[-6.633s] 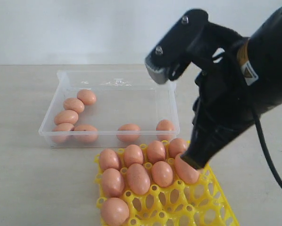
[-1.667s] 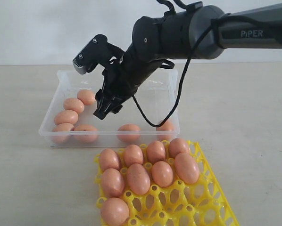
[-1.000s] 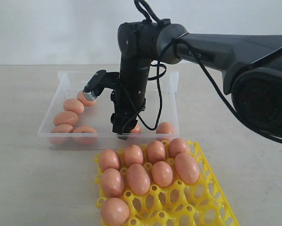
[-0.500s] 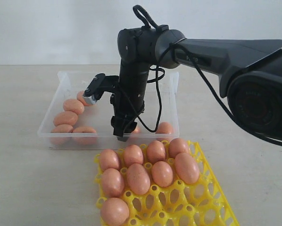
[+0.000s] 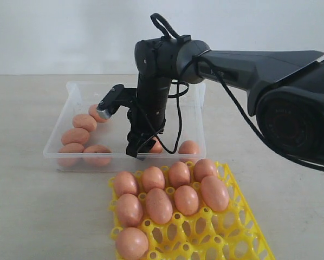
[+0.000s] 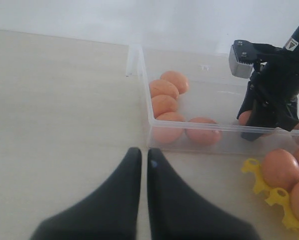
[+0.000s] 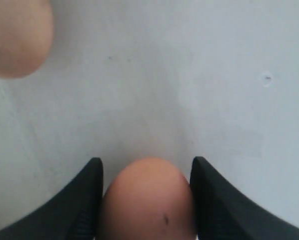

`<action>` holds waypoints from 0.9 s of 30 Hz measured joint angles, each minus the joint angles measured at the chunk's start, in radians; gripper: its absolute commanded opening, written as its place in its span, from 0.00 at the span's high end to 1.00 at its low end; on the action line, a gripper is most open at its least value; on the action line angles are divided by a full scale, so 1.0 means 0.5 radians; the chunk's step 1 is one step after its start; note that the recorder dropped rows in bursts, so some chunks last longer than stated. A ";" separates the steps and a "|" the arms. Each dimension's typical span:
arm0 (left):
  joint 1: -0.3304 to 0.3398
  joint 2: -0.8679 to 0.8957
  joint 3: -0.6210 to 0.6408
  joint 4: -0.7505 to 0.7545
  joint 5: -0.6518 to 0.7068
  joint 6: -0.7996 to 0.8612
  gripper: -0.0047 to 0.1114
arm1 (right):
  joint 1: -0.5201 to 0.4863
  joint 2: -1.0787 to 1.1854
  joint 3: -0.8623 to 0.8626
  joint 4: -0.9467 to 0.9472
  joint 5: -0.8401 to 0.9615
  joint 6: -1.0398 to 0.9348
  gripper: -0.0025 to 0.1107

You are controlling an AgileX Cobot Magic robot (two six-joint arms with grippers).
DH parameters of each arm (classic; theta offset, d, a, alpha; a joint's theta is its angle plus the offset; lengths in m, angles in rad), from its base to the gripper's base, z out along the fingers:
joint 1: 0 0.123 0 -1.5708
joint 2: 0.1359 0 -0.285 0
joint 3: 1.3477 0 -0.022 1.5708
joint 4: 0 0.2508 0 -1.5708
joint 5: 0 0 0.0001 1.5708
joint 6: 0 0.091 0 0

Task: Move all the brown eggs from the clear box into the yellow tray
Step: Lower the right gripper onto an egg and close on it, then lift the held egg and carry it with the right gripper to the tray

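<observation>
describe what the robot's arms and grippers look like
The right arm is matte black with rounded joint housings, a thin black cable looping alongside, and a small grey camera block on a black bracket. The right gripper has smooth black tapered fingers. The left gripper has two black, curved, pointed fingers.

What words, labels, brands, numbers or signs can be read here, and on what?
None can be read.
Print on the right arm: too blurred.
That arm's small label: too small.
Embossed mark on the clear box: illegible.
</observation>
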 measured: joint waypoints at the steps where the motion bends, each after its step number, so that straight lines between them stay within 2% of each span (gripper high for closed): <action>1: 0.000 0.000 0.000 0.000 0.000 0.000 0.92 | 0.000 0.000 0.000 0.000 0.000 0.000 0.97; 10: 0.000 0.000 0.000 0.000 0.000 0.000 0.92 | 0.000 0.000 0.000 -0.004 -0.004 0.060 0.98; 27: 0.000 0.000 0.000 0.000 0.000 0.000 0.92 | 0.000 -0.239 0.000 -0.017 0.004 0.704 0.98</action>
